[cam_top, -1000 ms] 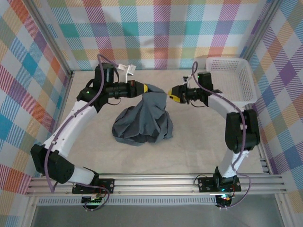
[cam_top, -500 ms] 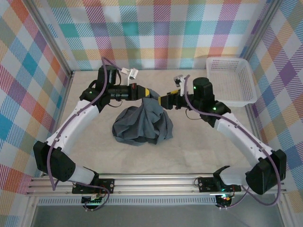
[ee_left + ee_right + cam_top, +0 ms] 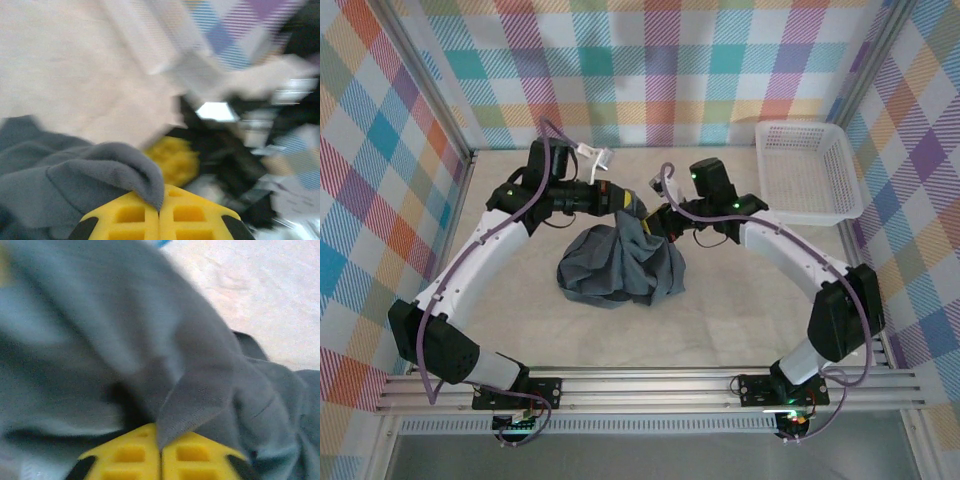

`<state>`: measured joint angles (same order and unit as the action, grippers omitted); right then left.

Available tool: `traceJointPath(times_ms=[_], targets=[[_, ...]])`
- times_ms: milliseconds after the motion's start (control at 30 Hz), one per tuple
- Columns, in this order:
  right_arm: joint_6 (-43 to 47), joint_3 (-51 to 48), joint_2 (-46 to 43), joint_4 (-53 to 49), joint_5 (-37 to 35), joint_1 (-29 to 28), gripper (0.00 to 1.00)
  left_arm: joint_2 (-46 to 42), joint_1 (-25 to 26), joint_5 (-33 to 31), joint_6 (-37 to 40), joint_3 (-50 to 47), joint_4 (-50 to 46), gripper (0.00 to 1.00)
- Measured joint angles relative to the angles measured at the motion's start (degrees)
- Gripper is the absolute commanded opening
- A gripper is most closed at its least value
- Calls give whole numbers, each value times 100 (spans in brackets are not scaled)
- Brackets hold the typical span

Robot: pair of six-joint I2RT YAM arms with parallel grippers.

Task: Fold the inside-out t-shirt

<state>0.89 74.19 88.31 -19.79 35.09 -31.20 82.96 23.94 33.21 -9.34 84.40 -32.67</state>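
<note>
T-shirt (image 3: 620, 268) sits bunched in a heap mid-bench (image 3: 520, 320), its top pulled up into a peak between the arms. Left pincer (image 3: 160, 196) is clamped tight on a fold of cloth — fabric pinched right where the yellow pads meet. Right pincer (image 3: 160, 439) is likewise closed on a ridge of shirt, just beside the left one. Both grip near the same spot, likely to lift and spread the cloth flat — no fold made yet. White basket (image 3: 800, 127) is well apart, back right.
</note>
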Motion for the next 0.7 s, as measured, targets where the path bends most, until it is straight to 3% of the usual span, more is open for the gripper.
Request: traceJointPath(times_ms=[133, 267, 333, 533, 700], targets=[[-1172, -581, -916, 953, 634, 131, 0, 160, -7, -1115, 133, -378, -2, 2], [-2450, -997, -1436, 2232, 1137, 323, 0, 286, -7, -1274, 127, -1088, 87, 40], [-2889, -1080, -1388, 2699, 1307, 404, 0, 232, -7, -1272, 107, -1300, 157, 49], [-3517, -1163, -1064, 3233, 1609, 643, 0, -804, -7, -1552, 63, -1585, 219, 51], [-3727, -1158, -892, 3259, 1733, 726, 0, -1880, 240, -1502, 120, -1740, 476, 40]])
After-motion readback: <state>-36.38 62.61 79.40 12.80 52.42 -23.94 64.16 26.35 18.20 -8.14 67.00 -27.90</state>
